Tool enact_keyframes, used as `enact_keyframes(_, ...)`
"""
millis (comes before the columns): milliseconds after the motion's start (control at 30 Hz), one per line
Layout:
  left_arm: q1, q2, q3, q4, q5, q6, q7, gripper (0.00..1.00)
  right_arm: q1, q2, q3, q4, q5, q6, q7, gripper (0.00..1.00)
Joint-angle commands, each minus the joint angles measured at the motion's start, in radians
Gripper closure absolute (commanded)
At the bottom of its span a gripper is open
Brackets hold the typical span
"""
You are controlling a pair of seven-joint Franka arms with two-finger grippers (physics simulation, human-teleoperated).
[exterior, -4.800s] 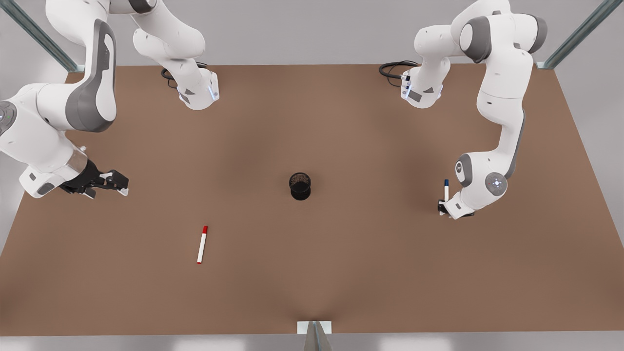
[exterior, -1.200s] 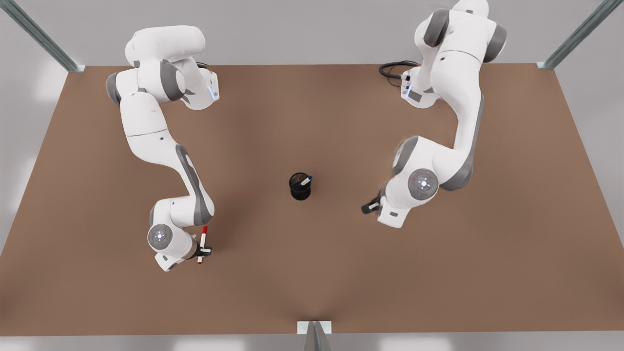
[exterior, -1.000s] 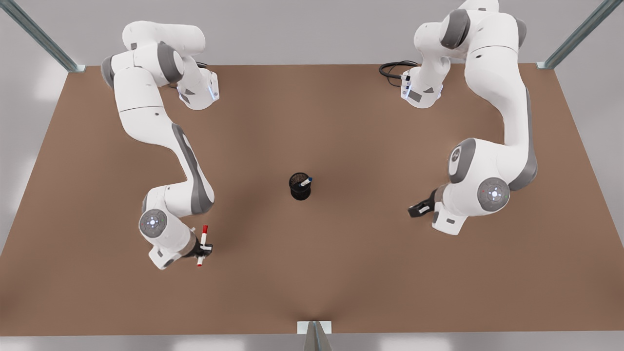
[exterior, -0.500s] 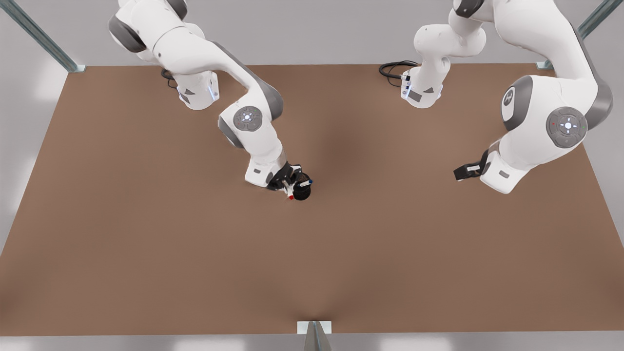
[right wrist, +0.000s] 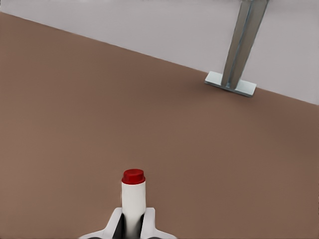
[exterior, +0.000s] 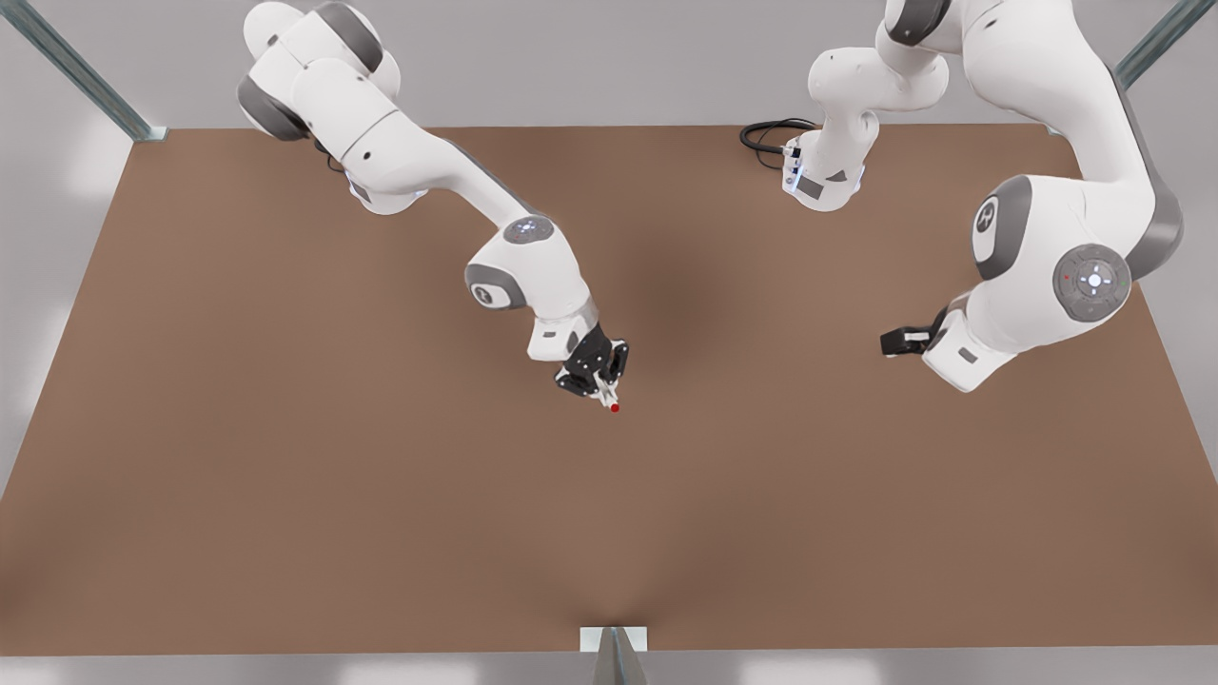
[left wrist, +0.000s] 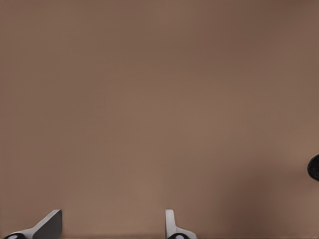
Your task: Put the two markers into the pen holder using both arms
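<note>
**Status: red marker in grasp, insertion pending**

1. Reference landmark: the post foot (exterior: 614, 639), a grey metal plate at the middle of the tabletop's (exterior: 285, 495) edge.

2. My right hand (exterior: 601, 385) hangs over the middle of the tabletop, straight across from the post foot. Its fingers are pinching the red marker (right wrist: 133, 199) by the white barrel. The red end sticks out beyond the fingertips and points toward the post foot.

3. My left hand (exterior: 899, 340) waits well apart from the post foot, toward the front view's right, above bare tabletop. Its fingers are spread and carry nothing.

4. Progress, as I judge it:
   - Done: the red marker is off the tabletop and in a firm grasp.
   - Left: lower it into the pen holder and let go.
   - The pen holder seems to sit beneath my right hand in the front view, hidden by it. A dark shape (left wrist: 314, 167) at the edge of the left wrist view may be the holder; I cannot tell.
   - The other marker is already stowed.

5. Surface: the tabletop is flat, matte brown and uniform.

6. Room: plain pale grey walls. Slanted metal struts (exterior: 86, 81) stand at the corners far from the post foot. A black cable (exterior: 766, 133) loops beside one arm's base.
</note>
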Motion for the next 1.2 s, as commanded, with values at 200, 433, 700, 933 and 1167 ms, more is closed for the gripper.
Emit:
enact_keyframes(200, -0.006, 0.01, 0.001, 0.0, 0.001, 0.005, 0.112, 0.0, -0.007, -0.002, 0.001, -0.059, -0.354, 0.05, 0.57, 0.79)
enact_keyframes(433, -0.008, 0.011, 0.0, 0.0, 0.004, 0.005, 0.112, 0.0, 0.004, -0.009, 0.009, -0.084, -0.401, 0.053, 0.635, 0.79)
enact_keyframes(700, -0.008, 0.019, 0.0, 0.0, 0.004, 0.008, 0.112, 0.0, 0.005, -0.009, 0.01, -0.185, -0.589, 0.046, 0.767, 0.04)
enact_keyframes(933, -0.008, 0.019, -0.002, 0.002, 0.004, 0.006, 0.113, 0.0, -0.288, -0.052, 0.3, -0.019, -0.247, -0.239, 0.445, 0.0)
enact_keyframes(1167, -0.016, 0.019, -0.003, 0.008, 0.004, 0.006, 0.112, 0.0, -0.274, -0.456, -0.395, 0.18, 0.723, -1.103, -0.686, 0.0)
